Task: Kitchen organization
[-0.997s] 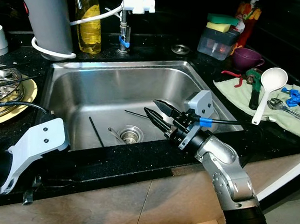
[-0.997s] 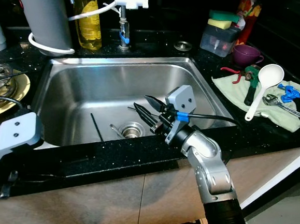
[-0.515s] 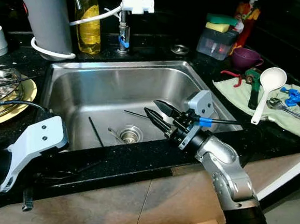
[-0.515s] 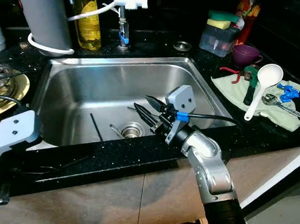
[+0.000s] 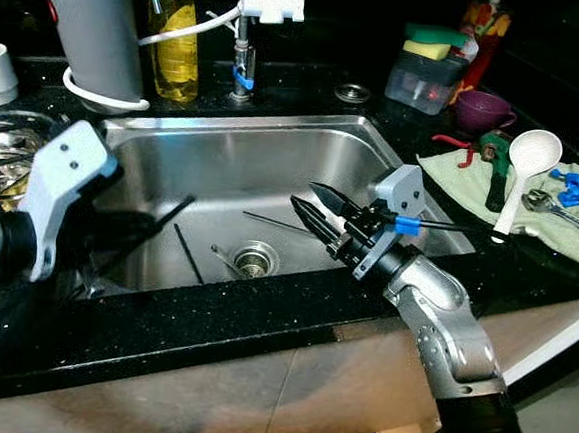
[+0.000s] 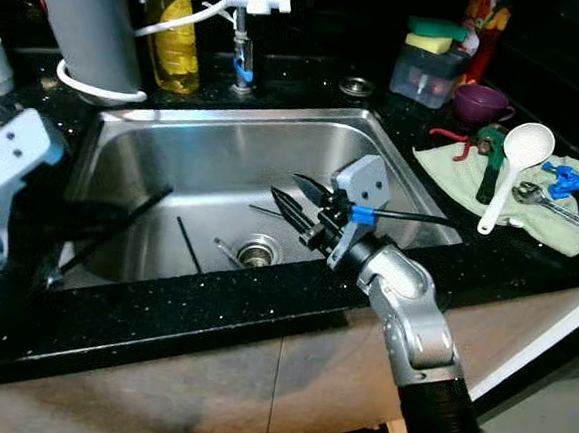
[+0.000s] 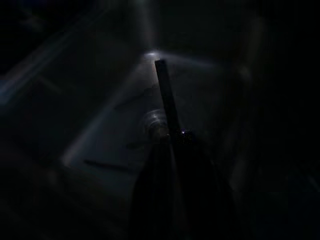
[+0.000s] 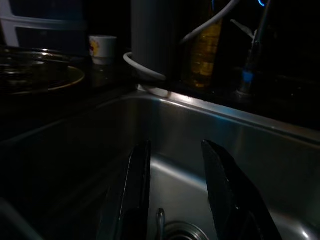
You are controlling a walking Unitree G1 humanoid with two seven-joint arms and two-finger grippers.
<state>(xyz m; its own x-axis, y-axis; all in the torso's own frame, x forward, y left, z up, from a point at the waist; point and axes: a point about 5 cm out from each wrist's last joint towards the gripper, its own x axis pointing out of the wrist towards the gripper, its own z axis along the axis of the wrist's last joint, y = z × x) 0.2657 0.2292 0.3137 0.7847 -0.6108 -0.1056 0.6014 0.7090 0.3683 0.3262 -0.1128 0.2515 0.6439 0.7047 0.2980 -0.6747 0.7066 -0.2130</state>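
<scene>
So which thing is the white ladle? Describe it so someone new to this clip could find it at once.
Start at the steel sink and go to the black counter on the robot's right, where a pale green cloth is spread. The white ladle lies on it, bowl away from the robot. Among the dark and blue tools beside it, it alone is plain white with a big round bowl.

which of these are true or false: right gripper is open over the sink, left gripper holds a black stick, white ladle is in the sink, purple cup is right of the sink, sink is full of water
1. The right gripper is open over the sink. True.
2. The left gripper holds a black stick. True.
3. The white ladle lies in the sink. False: it rests on the green cloth on the counter to the right.
4. The purple cup stands right of the sink. True.
5. The sink is full of water. False: its drain and bare bottom show.
</scene>
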